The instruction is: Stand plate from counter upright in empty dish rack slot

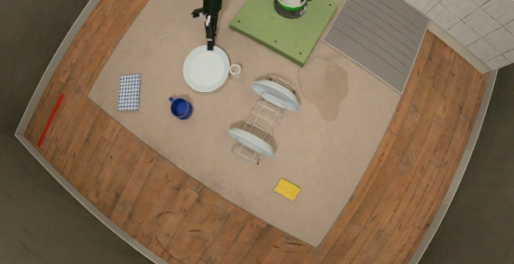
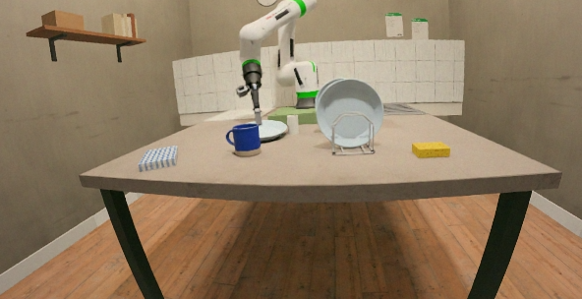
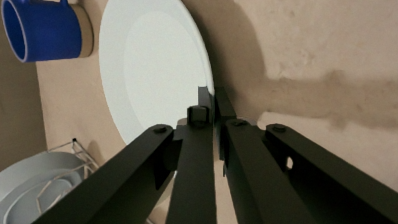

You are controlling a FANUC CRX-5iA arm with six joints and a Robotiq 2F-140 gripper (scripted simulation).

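Observation:
The light plate is face up and close to the counter, looking slightly tilted with its gripped side higher; whether its far edge touches the counter is hard to tell. My gripper is shut on its rim, at the side toward the robot base, one finger on each face. The wire dish rack stands on the counter. One plate stands upright at its back end, another plate near its front end, with open slots between them.
A small white cup stands close beside the plate, on the rack side. A blue mug stands in front of the plate. A checked cloth and a yellow sponge lie farther out.

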